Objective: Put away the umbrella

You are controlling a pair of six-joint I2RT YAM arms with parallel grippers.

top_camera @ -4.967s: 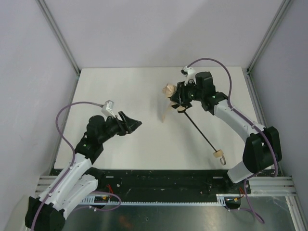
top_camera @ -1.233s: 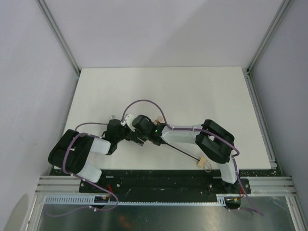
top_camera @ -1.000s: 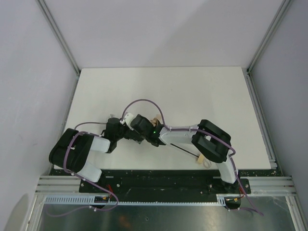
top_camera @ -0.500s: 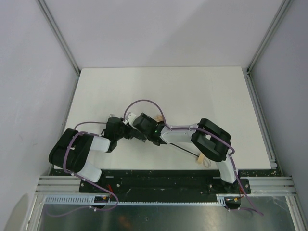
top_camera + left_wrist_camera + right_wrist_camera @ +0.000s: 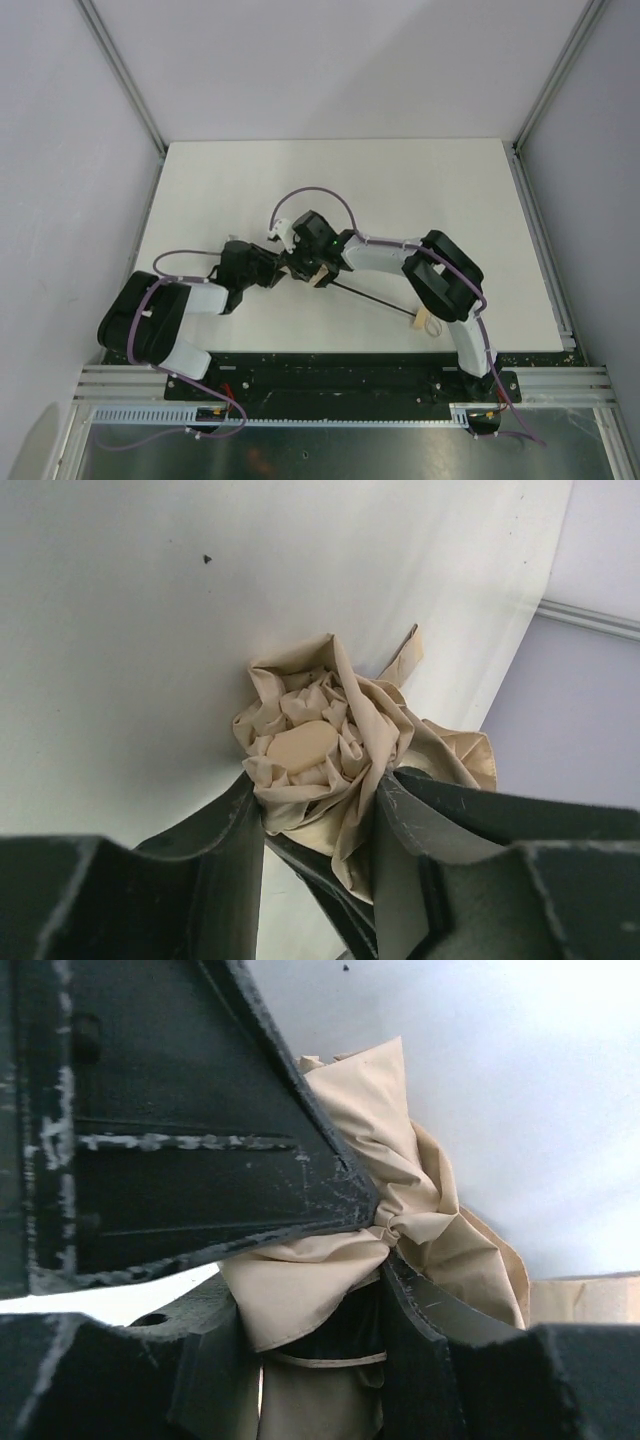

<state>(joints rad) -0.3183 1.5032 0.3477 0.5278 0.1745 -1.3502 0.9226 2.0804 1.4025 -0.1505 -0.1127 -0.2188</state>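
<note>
The umbrella's beige canopy [image 5: 319,277] is crumpled into a small bundle near the table's front middle. Its thin black shaft [image 5: 370,300] runs right and toward me to the tan handle [image 5: 421,320] with its wrist loop. My left gripper [image 5: 273,272] is shut on the canopy from the left; in the left wrist view the bundle [image 5: 318,740] sits squeezed between my fingers [image 5: 230,830]. My right gripper [image 5: 302,264] is shut on the same fabric [image 5: 330,1280] from the right, its fingers [image 5: 420,1310] right against the left gripper's finger [image 5: 200,1160].
The white table [image 5: 400,190] is walled by grey panels with metal frame posts at the left [image 5: 120,70] and right [image 5: 560,70]. The black rail [image 5: 330,375] with the arm bases runs along the front edge.
The right wrist has swung down and to the left, and the handle has slid a little away from the front edge. Both grippers have stayed on the canopy.
</note>
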